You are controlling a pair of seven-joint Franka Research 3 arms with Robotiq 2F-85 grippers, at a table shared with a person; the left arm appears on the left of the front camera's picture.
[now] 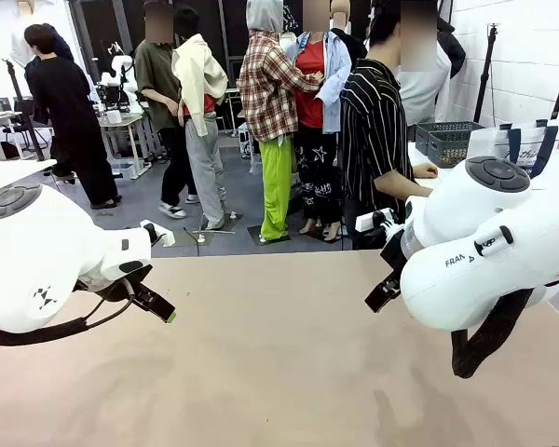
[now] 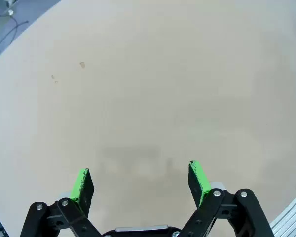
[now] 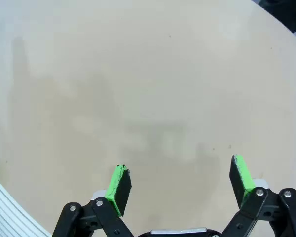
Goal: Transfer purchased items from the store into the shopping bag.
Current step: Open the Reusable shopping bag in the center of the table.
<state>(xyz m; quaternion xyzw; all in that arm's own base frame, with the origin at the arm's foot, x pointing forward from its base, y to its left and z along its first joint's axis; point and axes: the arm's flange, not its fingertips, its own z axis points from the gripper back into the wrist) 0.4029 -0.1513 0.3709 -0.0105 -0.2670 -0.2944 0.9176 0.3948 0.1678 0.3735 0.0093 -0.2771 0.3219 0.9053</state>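
Nothing transferred yet, by the look of it. The store basket (image 1: 447,142) and shopping bag (image 1: 526,149) stand side by side on a white surface (image 1: 427,156) beyond the far right corner of the bench (image 1: 279,363), bag to the right. The purchased items are too far off to make out. A person (image 1: 377,140) in a striped shirt stands there, one hand (image 1: 425,171) near the basket. Left fingers (image 2: 81,185) spread wide, pinching nothing, over bare bench near the left edge. Right fingers (image 3: 119,185) likewise spread and empty, toward the right edge. Whole job left. The right arm (image 1: 484,251) bulks in front of the bag; other people (image 1: 270,93) stand well beyond the far edge.
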